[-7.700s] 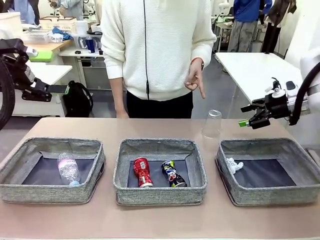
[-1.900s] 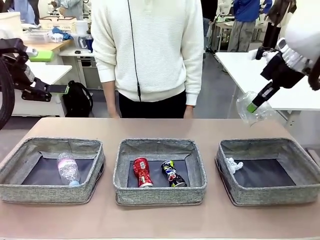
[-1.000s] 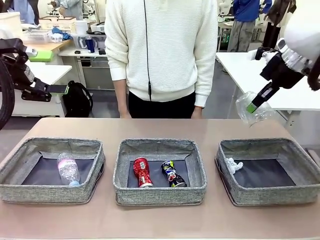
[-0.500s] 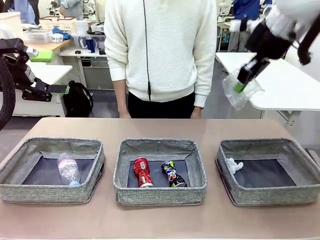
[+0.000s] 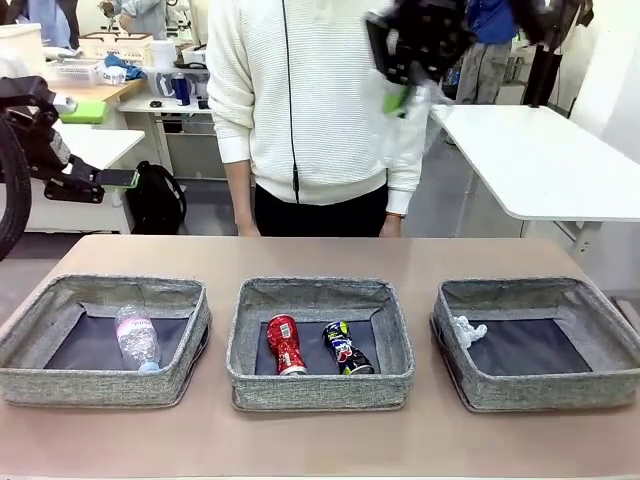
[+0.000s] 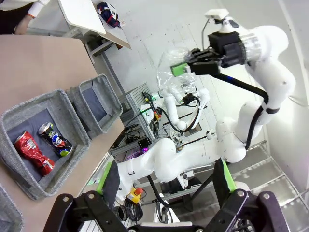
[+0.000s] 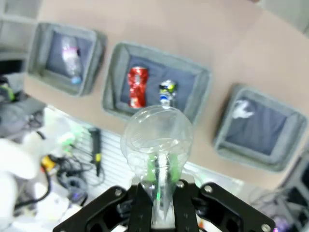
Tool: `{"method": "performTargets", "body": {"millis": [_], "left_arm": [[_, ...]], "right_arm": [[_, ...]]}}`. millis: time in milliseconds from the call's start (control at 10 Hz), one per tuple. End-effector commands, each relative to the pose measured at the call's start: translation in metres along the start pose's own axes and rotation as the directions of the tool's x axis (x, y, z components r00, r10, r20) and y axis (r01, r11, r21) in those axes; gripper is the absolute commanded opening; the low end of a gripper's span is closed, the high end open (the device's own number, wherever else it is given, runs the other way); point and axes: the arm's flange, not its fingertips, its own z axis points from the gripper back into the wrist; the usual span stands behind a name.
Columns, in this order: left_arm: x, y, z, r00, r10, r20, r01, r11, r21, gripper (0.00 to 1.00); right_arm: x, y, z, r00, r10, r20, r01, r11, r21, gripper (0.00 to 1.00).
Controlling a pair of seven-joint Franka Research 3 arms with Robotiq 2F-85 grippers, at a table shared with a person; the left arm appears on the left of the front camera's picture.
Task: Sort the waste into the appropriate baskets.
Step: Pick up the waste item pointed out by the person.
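Above table, right gripper (image 7: 161, 181) pinches seemingly crumpled clear cup (image 7: 157, 137).

High above the table (image 5: 320, 255), the right gripper (image 5: 400, 98) is a dark blur in front of the person's white sweater (image 5: 300, 100), pinching the clear plastic cup (image 5: 418, 105). Below sit three grey baskets: the left basket (image 5: 60, 385) holds the clear plastic bottle (image 5: 135, 338), the middle basket (image 5: 320, 390) the red crushed can (image 5: 284, 344) beside the dark multicoloured crushed can (image 5: 345, 348), the right basket (image 5: 560, 390) the crumpled white paper ball (image 5: 466, 329).
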Motion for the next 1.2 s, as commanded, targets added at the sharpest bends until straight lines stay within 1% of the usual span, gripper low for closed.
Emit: {"method": "performTargets", "body": {"millis": [0, 100, 200, 300, 400, 500, 600, 700, 800, 900, 1000, 1100], "left_arm": [[-0.002, -0.001, -0.002, 1.000, -0.025, 0.010, 0.025, 0.999, -0.021, 1.00], [-0.002, -0.001, -0.002, 1.000, -0.025, 0.010, 0.025, 0.999, -0.021, 1.00], [-0.002, -0.001, -0.002, 1.000, -0.025, 0.010, 0.025, 0.999, -0.021, 1.00], [-0.002, -0.001, -0.002, 1.000, -0.025, 0.010, 0.025, 0.999, -0.021, 1.00], [-0.002, -0.001, -0.002, 1.000, -0.025, 0.010, 0.025, 0.999, -0.021, 1.00], [-0.002, -0.001, -0.002, 1.000, -0.025, 0.010, 0.025, 0.999, -0.021, 1.00], [-0.002, -0.001, -0.002, 1.000, -0.025, 0.010, 0.025, 0.999, -0.021, 1.00], [-0.002, -0.001, -0.002, 1.000, -0.025, 0.010, 0.025, 0.999, -0.021, 1.00], [-0.002, -0.001, -0.002, 1.000, -0.025, 0.010, 0.025, 0.999, -0.021, 1.00], [-0.002, -0.001, -0.002, 1.000, -0.025, 0.010, 0.025, 0.999, -0.021, 1.00], [-0.002, -0.001, -0.002, 1.000, -0.025, 0.010, 0.025, 0.999, -0.021, 1.00], [-0.002, -0.001, -0.002, 1.000, -0.025, 0.010, 0.025, 0.999, -0.021, 1.00]], "right_arm": [[0.022, 0.060, 0.006, 0.993, -0.114, -0.036, 0.109, 0.986, -0.127, 0.11], [0.026, 0.091, 0.007, 0.987, -0.151, -0.052, 0.139, 0.973, -0.186, 0.11], [0.030, 0.106, 0.009, 0.989, -0.138, -0.058, 0.125, 0.976, -0.179, 0.11], [0.036, 0.128, 0.012, 0.994, -0.076, -0.074, 0.063, 0.984, -0.170, 0.11], [0.042, 0.135, 0.012, 0.993, -0.103, -0.063, 0.088, 0.972, -0.217, 0.11], [0.047, 0.133, 0.011, 0.987, -0.138, -0.084, 0.116, 0.967, -0.225, 0.11], [0.014, 0.116, -0.015, 0.994, -0.089, -0.059, 0.078, 0.982, -0.173, 0.11], [0.014, 0.116, -0.015, 0.994, -0.089, -0.059, 0.078, 0.982, -0.173, 0.11], [0.024, 0.121, -0.017, 0.992, -0.091, -0.082, 0.074, 0.979, -0.192, 0.11], [0.027, 0.121, -0.018, 0.964, -0.054, -0.261, 0.032, 0.996, -0.087, 0.11], [0.030, 0.124, -0.012, 0.934, -0.058, -0.353, 0.077, 0.996, 0.038, 0.11], [0.033, 0.125, -0.003, 0.905, -0.144, -0.400, 0.185, 0.980, 0.067, 0.11]]}}
